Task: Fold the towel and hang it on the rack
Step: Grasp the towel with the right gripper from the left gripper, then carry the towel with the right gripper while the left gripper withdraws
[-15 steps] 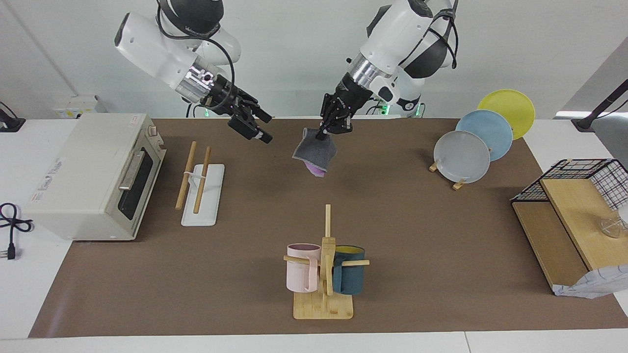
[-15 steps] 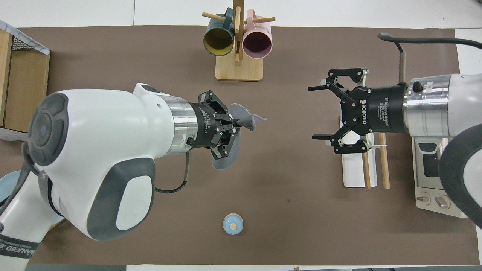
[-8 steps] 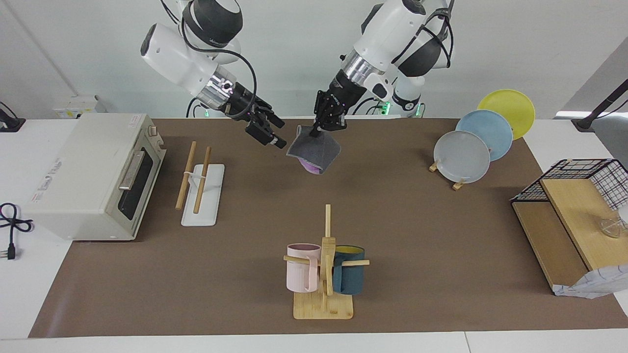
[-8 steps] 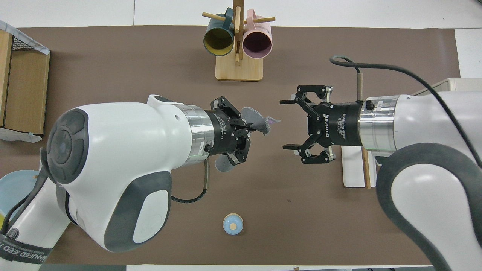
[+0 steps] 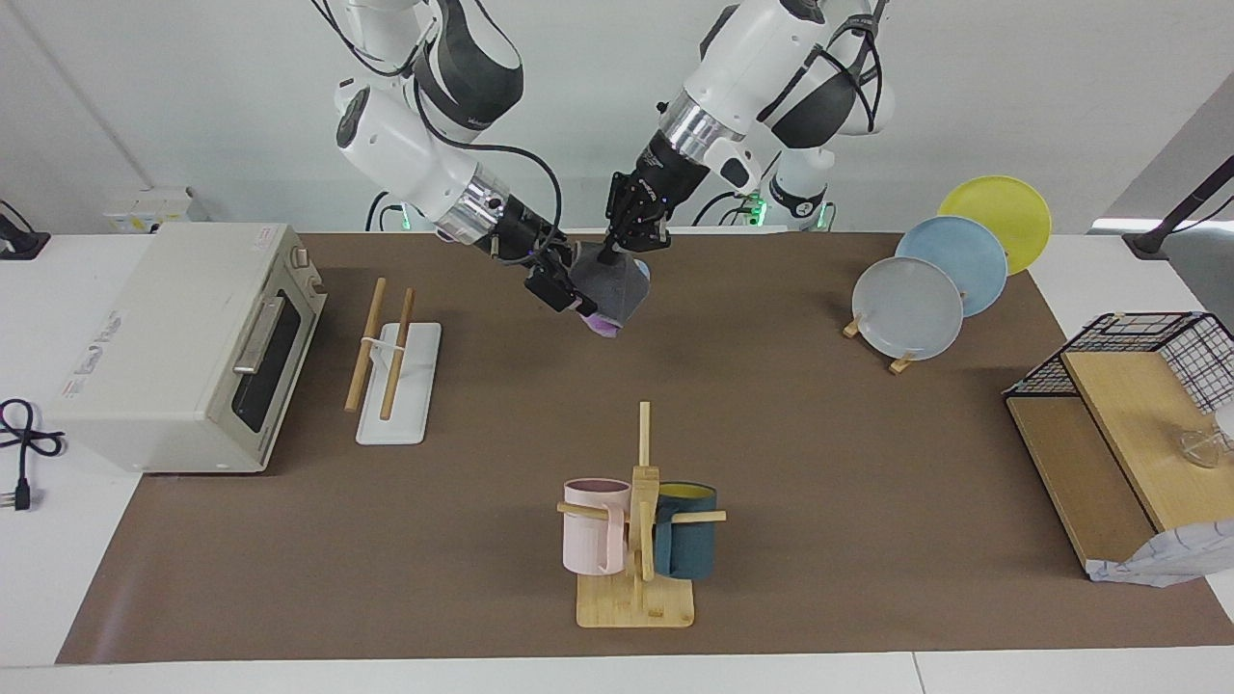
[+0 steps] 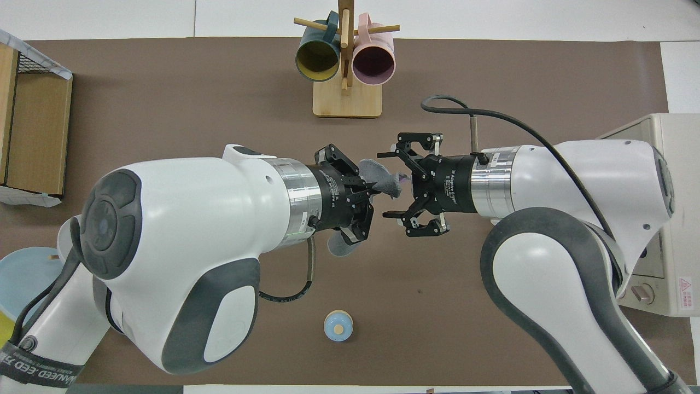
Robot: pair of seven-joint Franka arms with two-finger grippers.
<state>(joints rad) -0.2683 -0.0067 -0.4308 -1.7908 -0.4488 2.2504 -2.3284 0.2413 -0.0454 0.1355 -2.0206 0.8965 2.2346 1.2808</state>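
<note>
The towel [image 5: 613,285] hangs in the air over the mat's middle, near the robots' edge, dark grey outside with purple at its lowest corner. My left gripper [image 5: 611,253] is shut on its top edge. My right gripper [image 5: 569,293] has come in from the rack's end, and its open jaws stand on either side of the towel's free edge. In the overhead view the towel [image 6: 378,174] bunches at the left gripper [image 6: 376,189], and the right gripper [image 6: 389,185] faces it with fingers spread. The rack [image 5: 388,355], two wooden rods on a white base, stands beside the oven; the right arm hides it in the overhead view.
A white toaster oven [image 5: 183,347] sits at the right arm's end. A wooden mug tree [image 5: 638,520] with two mugs stands farthest from the robots. A plate stand [image 5: 911,308] and a wooden box with a wire basket [image 5: 1109,434] are at the left arm's end. A small blue round object [image 6: 338,326] lies near the robots.
The right arm swung from over the rack across to the towel, its gripper still open. The left gripper lifted the towel slightly and carried it toward the right gripper.
</note>
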